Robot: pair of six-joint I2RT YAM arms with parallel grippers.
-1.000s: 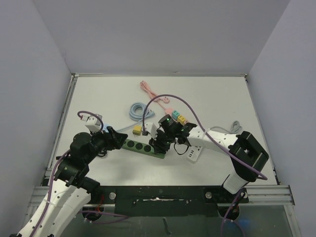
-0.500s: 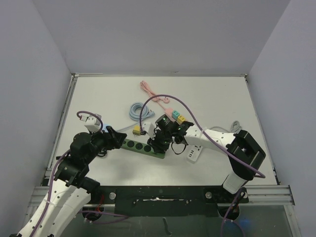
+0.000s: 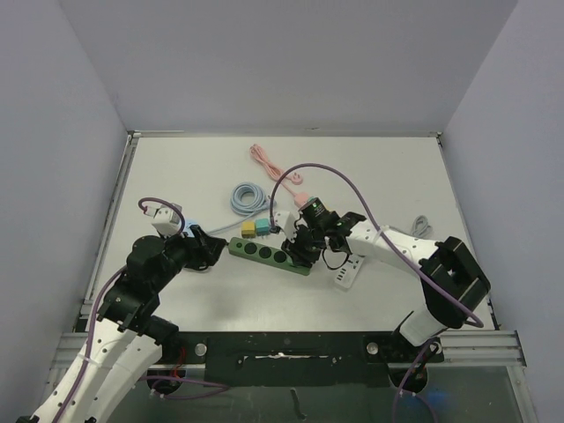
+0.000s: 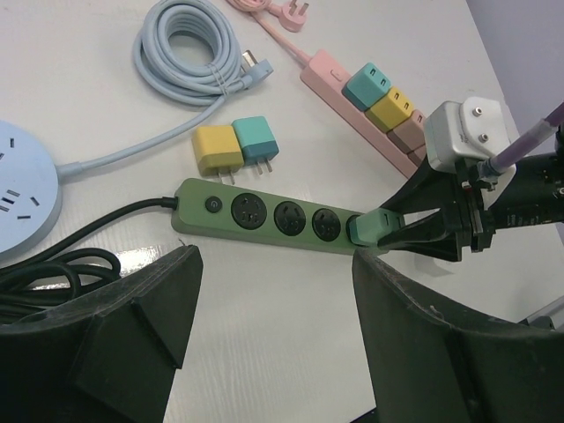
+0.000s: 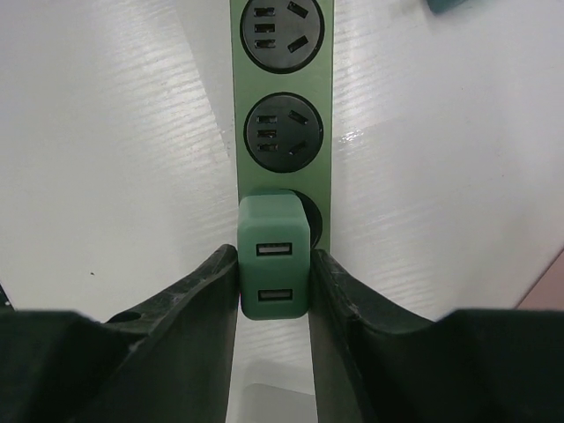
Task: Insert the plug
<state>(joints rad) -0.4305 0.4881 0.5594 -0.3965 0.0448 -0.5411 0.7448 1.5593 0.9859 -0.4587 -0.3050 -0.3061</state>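
A green plug (image 5: 274,269) with two USB ports is clamped between my right gripper's (image 5: 274,286) fingers. It sits over the end socket of the green power strip (image 5: 282,88); how deep its prongs are is hidden. From above, the right gripper (image 3: 302,251) is at the strip's (image 3: 260,252) right end. In the left wrist view the plug (image 4: 370,229) shows at that end of the strip (image 4: 264,216), whose other three sockets are bare. My left gripper (image 3: 207,249) stands open near the strip's left end, its jaws (image 4: 278,300) holding nothing.
A yellow plug (image 4: 216,148) and a teal plug (image 4: 256,139) lie loose just beyond the strip. A pink strip (image 4: 330,79) holds more plugs. A blue cable coil (image 4: 185,48), round blue hub (image 4: 22,181), white strip (image 3: 345,275) and grey cable (image 3: 421,226) lie around.
My right gripper has moved right with the green plug, and the green strip has slid right and slightly away with it. The left arm has hardly moved.
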